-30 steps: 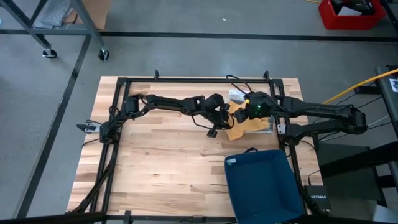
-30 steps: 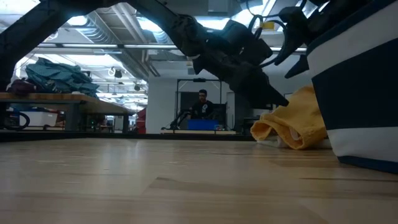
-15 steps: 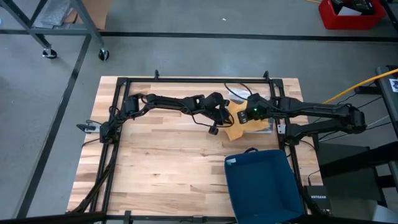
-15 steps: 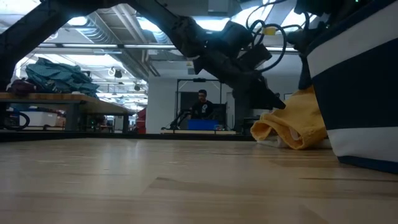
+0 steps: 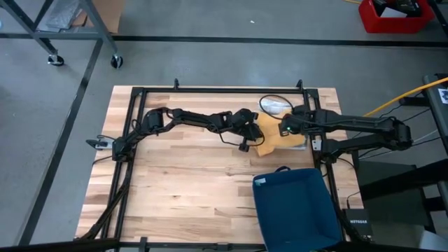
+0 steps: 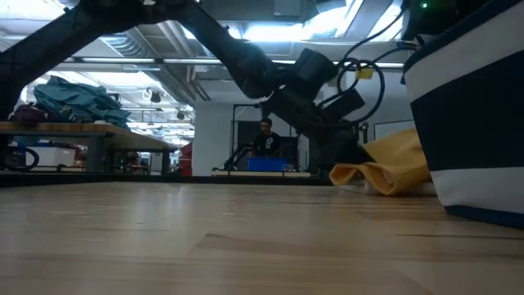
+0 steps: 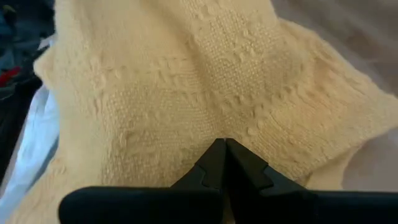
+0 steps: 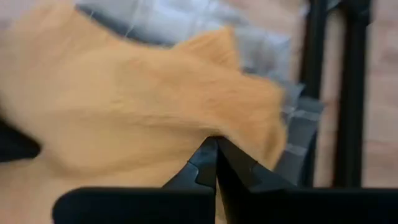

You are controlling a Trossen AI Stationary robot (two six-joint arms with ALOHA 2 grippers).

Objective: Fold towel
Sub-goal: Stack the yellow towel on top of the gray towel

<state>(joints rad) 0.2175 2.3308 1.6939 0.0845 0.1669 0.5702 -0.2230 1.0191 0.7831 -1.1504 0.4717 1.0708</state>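
The yellow towel [image 5: 271,140] lies crumpled in a heap at the table's far right, partly on a clear plastic bag [image 5: 299,143]. It also shows in the low view [image 6: 385,168]. My right gripper [image 5: 281,131] is over the heap, shut on the cloth [image 8: 155,124]. My left gripper [image 5: 246,145] is shut at the heap's left edge. In the left wrist view its joined tips [image 7: 224,149] point at the woven towel [image 7: 186,81]. My right gripper pinches a small bit of the towel's upper surface [image 8: 214,134] between its two fingertips, coming from above and slanting in from the right. The rest of the towel lies slack on the table and the bag. My left gripper's shut tips are close against the towel [image 7: 224,134]; I cannot tell whether they touch it.
A dark blue bin [image 5: 294,206] stands at the near right, just in front of the towel, and fills the low view's right side [image 6: 475,123]. A black frame rail [image 8: 348,93] runs along the right edge. Bare wood lies to the left and near. A person [image 6: 264,135] stands far behind.
My left gripper, still shut, has dropped lower and gone toward the table's far edge, up to the towel's left edge. My right gripper has come down onto the heap. The towel's raised peak has sunk, and the heap sits flatter than before.
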